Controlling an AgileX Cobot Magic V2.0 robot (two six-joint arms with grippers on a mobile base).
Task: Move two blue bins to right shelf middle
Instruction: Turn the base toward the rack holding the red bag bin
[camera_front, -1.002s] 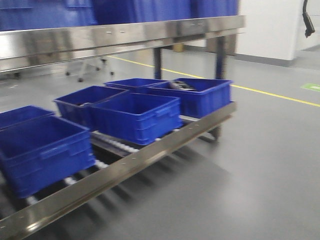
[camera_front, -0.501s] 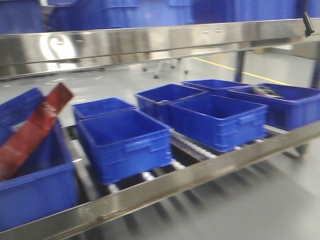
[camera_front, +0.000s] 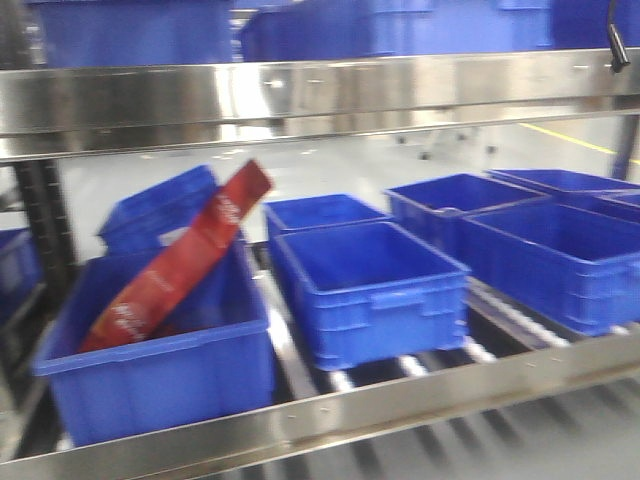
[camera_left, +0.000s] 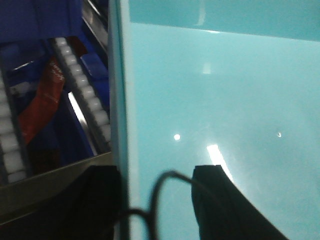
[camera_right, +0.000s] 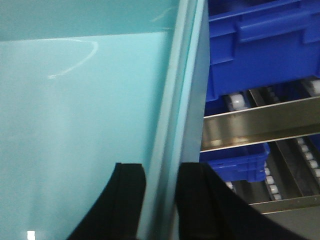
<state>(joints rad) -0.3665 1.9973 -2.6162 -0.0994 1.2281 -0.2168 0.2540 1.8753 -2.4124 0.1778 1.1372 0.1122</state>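
Your left gripper (camera_left: 155, 210) and right gripper (camera_right: 160, 205) each clamped a wall of a teal bin (camera_right: 75, 125); the teal bins were already being moved, by appearance.

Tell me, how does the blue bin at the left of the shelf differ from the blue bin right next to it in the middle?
The left bin holds a long red package leaning slantwise and poking above its rim; the middle bin looks empty. The left bin sits nearer the shelf's front rail, while the middle bin sits a little farther back. Both are blue, open-topped plastic bins resting on the roller shelf.
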